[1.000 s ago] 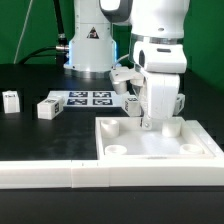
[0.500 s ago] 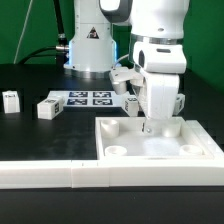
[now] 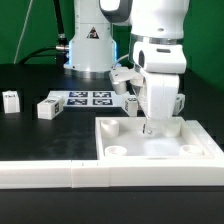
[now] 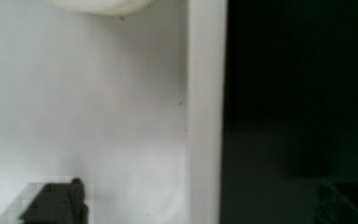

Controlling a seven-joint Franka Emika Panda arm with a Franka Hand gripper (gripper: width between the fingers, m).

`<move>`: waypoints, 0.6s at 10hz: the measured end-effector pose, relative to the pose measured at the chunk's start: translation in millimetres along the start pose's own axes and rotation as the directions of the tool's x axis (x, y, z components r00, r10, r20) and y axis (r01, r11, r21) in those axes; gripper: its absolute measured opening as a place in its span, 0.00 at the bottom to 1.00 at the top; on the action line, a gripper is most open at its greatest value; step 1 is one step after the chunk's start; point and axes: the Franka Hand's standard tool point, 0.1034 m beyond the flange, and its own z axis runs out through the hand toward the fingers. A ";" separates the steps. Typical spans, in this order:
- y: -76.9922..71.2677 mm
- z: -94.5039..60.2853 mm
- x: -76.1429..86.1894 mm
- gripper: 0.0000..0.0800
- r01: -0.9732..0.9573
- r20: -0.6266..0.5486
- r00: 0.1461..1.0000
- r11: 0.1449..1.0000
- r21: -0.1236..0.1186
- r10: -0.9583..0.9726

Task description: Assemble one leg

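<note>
Exterior view: your gripper [image 3: 149, 125] hangs over the white square panel [image 3: 160, 145], jaws spread wide and empty. The leg [image 3: 47, 107], a small white block with a black-and-white tag, lies on the black table [image 3: 30, 135] at the gripper's nine o'clock, well apart. Closing here would likely clamp the panel's edge and drag it.

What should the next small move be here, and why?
Probably raise the end effector straight up, clear of the panel. It hangs open and empty astride the panel's edge, while the leg lies loose on the table at the exterior view's left, not yet picked up.
</note>
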 end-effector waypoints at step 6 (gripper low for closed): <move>-5.6 -42.6 7.5 0.81 -0.039 0.002 0.999 0.998 -0.049 0.039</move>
